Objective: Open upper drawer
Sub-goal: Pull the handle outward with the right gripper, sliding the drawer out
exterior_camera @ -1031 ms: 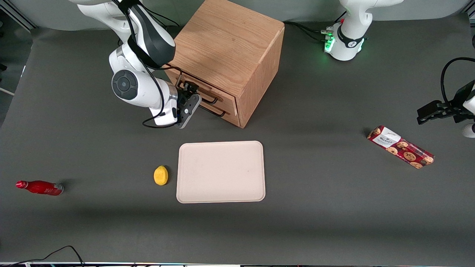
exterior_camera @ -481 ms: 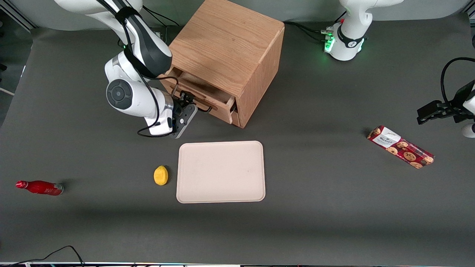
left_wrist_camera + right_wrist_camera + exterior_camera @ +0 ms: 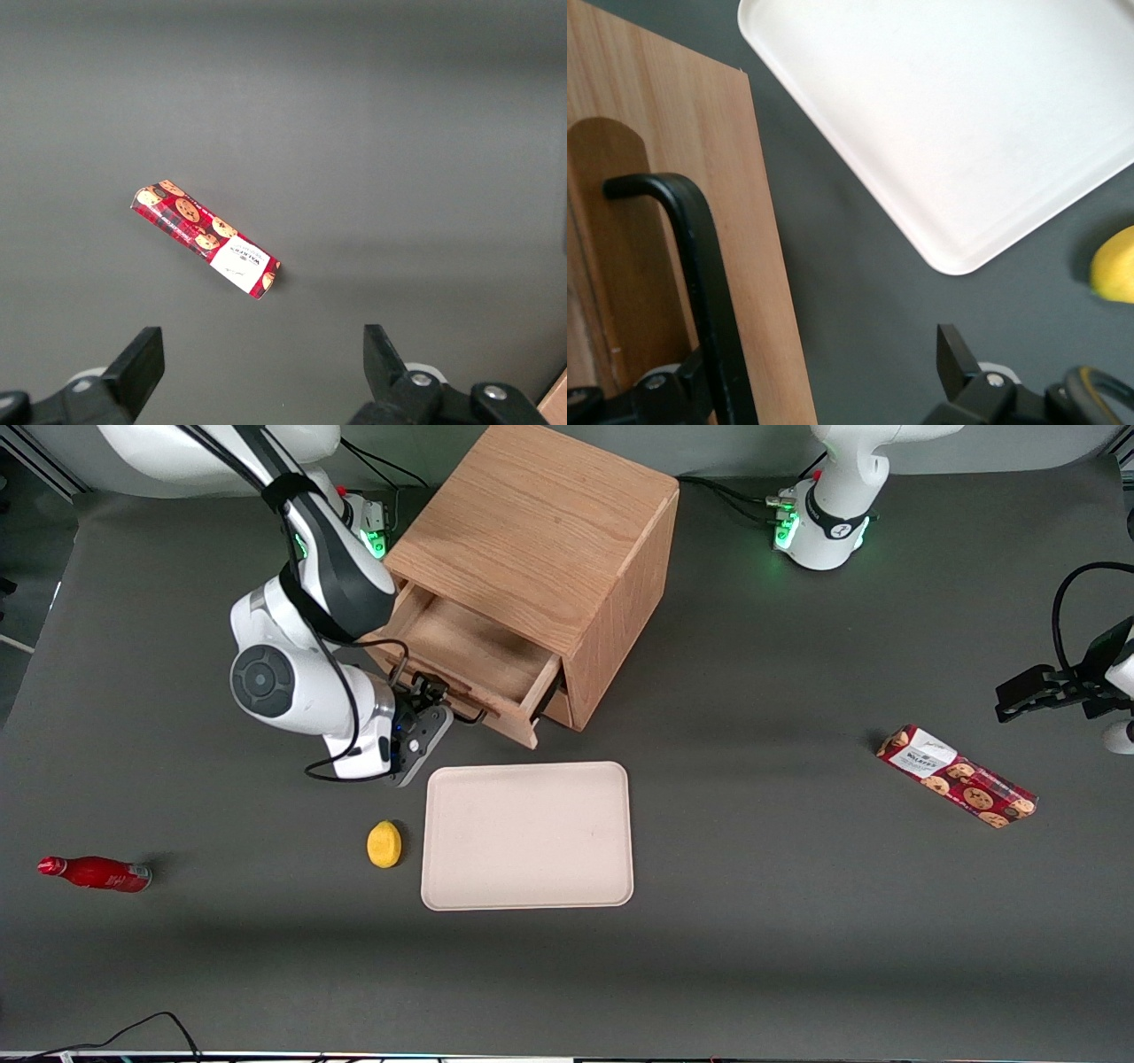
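Observation:
The upper drawer of the wooden cabinet stands pulled out toward the front camera, and its bare wooden inside shows. Its thin black bar handle runs along the drawer front. My right gripper is at that handle, in front of the drawer. In the right wrist view the gripper is open, its jaws wide apart. The black handle lies against one finger, and the edge of the drawer front lies between the jaws. The lower drawer is mostly hidden under the open one.
A cream tray lies nearer the front camera than the drawer, close under the gripper; it also shows in the right wrist view. A lemon sits beside it. A red bottle lies toward the working arm's end, a cookie pack toward the parked arm's.
The upper drawer has slid out of the cabinet, from shut to well open. My gripper has moved with the handle toward the front camera and the tray.

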